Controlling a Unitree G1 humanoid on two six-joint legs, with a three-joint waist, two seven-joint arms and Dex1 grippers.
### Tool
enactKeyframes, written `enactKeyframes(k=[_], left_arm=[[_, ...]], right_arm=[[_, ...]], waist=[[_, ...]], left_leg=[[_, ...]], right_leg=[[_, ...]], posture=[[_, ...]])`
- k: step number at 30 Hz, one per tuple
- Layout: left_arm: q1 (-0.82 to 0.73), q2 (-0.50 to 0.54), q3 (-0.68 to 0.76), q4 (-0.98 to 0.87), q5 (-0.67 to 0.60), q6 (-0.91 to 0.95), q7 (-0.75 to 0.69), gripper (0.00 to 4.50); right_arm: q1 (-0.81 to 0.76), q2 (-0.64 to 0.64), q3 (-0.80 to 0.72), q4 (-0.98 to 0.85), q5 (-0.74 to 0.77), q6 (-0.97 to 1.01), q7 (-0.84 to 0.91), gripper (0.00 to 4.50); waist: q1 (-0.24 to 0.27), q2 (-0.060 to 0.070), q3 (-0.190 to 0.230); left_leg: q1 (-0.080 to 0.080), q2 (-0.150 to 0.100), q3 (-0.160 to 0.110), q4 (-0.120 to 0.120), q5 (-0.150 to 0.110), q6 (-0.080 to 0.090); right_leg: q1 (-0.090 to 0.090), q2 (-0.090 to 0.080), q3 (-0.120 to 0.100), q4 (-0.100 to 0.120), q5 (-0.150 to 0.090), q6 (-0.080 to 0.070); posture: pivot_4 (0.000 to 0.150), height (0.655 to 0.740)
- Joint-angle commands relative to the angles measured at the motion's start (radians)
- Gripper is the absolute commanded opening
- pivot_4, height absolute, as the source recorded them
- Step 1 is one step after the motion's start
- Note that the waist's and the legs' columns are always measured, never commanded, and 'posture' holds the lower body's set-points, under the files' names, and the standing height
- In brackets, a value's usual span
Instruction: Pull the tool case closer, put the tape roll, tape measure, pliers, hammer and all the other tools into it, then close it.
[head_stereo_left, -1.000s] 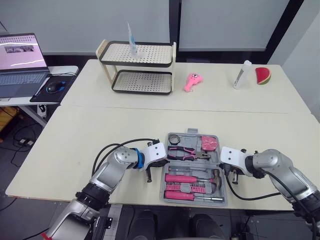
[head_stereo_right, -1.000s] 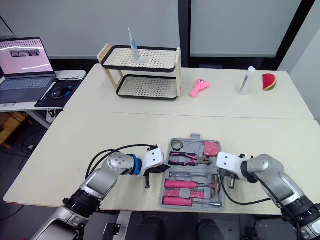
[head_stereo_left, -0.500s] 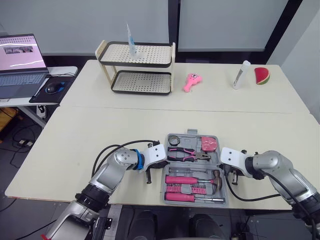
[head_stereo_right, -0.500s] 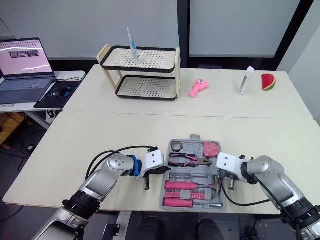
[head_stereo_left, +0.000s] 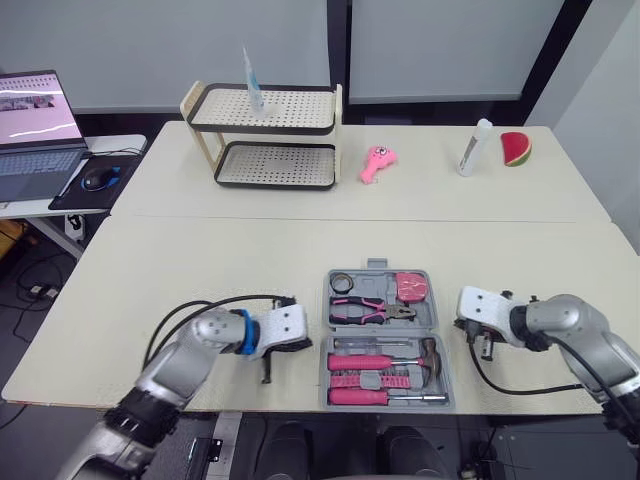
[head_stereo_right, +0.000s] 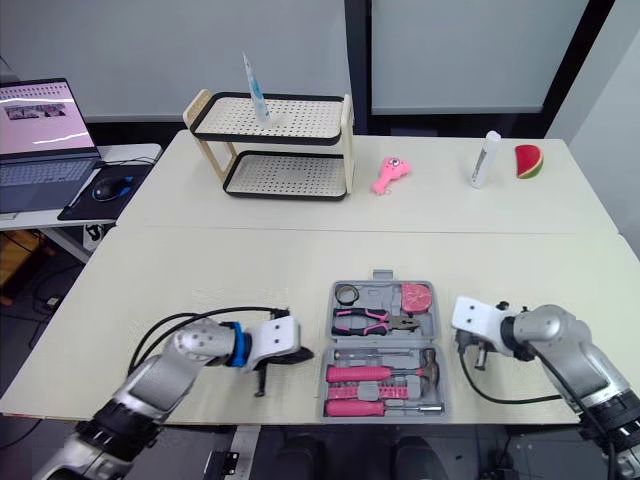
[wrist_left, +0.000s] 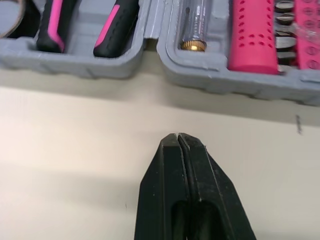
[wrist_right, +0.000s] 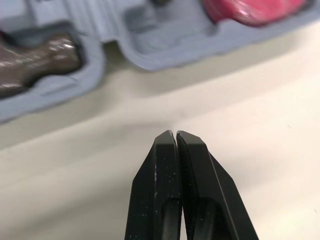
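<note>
1. The open tool case (head_stereo_left: 385, 331) lies at the counter's (head_stereo_left: 200, 260) near edge, between the two arms.
2. The left end effector (wrist_left: 178, 136) is pinched together and empty, just short of the case wall. The pliers (wrist_left: 55, 25) are cut off in the left wrist view.
3. The right end effector (wrist_right: 175, 134) is pressed together and empty. The hammer (wrist_right: 40, 65) near it is blurry.

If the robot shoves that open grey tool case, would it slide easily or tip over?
Probably slides rather than tips: the tool case lies flat and open on the smooth table. It likely feels heavy for its size, loaded with a hammer and pliers. Its moulded shell looks stiff.
</note>
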Motion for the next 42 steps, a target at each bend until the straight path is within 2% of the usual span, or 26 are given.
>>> enactKeyframes(k=[1, 6, 10, 17, 20, 21, 30, 42], left_arm=[[0.035, 0.018, 0.045, -0.094, -0.089, -0.029, -0.048, 0.00], [0.088, 0.005, 0.056, -0.219, -0.240, 0.036, -0.112, 0.00], [0.079, -0.082, -0.050, -0.224, -0.214, 0.029, -0.093, 0.00], [-0.006, -0.214, -0.187, -0.085, -0.098, 0.005, -0.041, 0.00], [-0.022, -0.225, -0.219, -0.034, -0.063, 0.002, -0.036, 0.00], [-0.023, -0.225, -0.225, -0.025, -0.054, -0.001, -0.035, 0.00], [-0.061, -0.232, -0.288, 0.045, 0.036, 0.052, -0.014, 0.00], [-0.066, -0.194, -0.327, 0.005, 0.059, 0.111, -0.035, 0.00]], right_arm=[[-0.030, 0.018, -0.101, 0.013, 0.093, 0.075, 0.006, 0.64], [-0.155, 0.133, -0.319, 0.032, 0.376, 0.561, -0.009, 1.44], [-0.259, 0.242, -0.492, 0.111, 0.500, 0.844, -0.113, 2.11], [-0.307, 0.332, -0.587, 0.213, 0.542, 0.916, -0.259, 3.39], [-0.312, 0.353, -0.593, 0.224, 0.565, 0.919, -0.290, 4.36], [-0.312, 0.357, -0.592, 0.225, 0.571, 0.917, -0.298, 4.46], [-0.351, 0.419, -0.585, 0.380, 0.582, 0.881, -0.375, 4.46], [-0.437, 0.497, -0.494, 0.655, 0.566, 0.696, -0.356, 4.46]], waist=[[0.000, 0.000, 0.000], [0.001, 0.000, 0.000], [0.001, 0.000, 0.000], [0.004, 0.000, 0.000], [0.001, 0.000, 0.000], [-0.001, 0.001, 0.000], [-0.002, 0.001, 0.000], [-0.018, 0.000, -0.004]], left_leg=[[0.000, 0.000, 0.000, 0.000, 0.000, 0.000], [0.000, 0.000, 0.000, 0.000, 0.000, 0.000], [0.000, 0.000, 0.000, 0.000, 0.000, 0.000], [-0.001, -0.001, 0.001, 0.000, 0.000, 0.000], [-0.001, -0.001, 0.002, 0.000, 0.000, 0.000], [-0.001, -0.001, 0.002, 0.000, 0.000, 0.000], [0.000, -0.001, 0.002, 0.000, 0.000, 0.000], [0.002, 0.000, 0.001, 0.000, 0.000, 0.000]], right_leg=[[0.000, 0.000, 0.000, 0.000, 0.000, 0.000], [0.000, 0.000, 0.000, 0.000, 0.000, 0.000], [0.001, 0.000, 0.000, 0.000, 0.000, 0.000], [0.000, 0.000, 0.002, 0.001, 0.000, 0.000], [-0.001, 0.000, 0.002, 0.003, 0.000, 0.000], [-0.002, 0.000, 0.002, 0.003, 0.000, 0.000], [-0.001, 0.000, 0.002, 0.003, 0.000, 0.000], [0.002, 0.001, 0.001, 0.003, 0.000, 0.000]], posture=[[0.150, 0.7400], [0.150, 0.7400], [0.150, 0.7400], [0.150, 0.7400], [0.150, 0.7400], [0.150, 0.7400], [0.150, 0.7400], [0.150, 0.7400]])
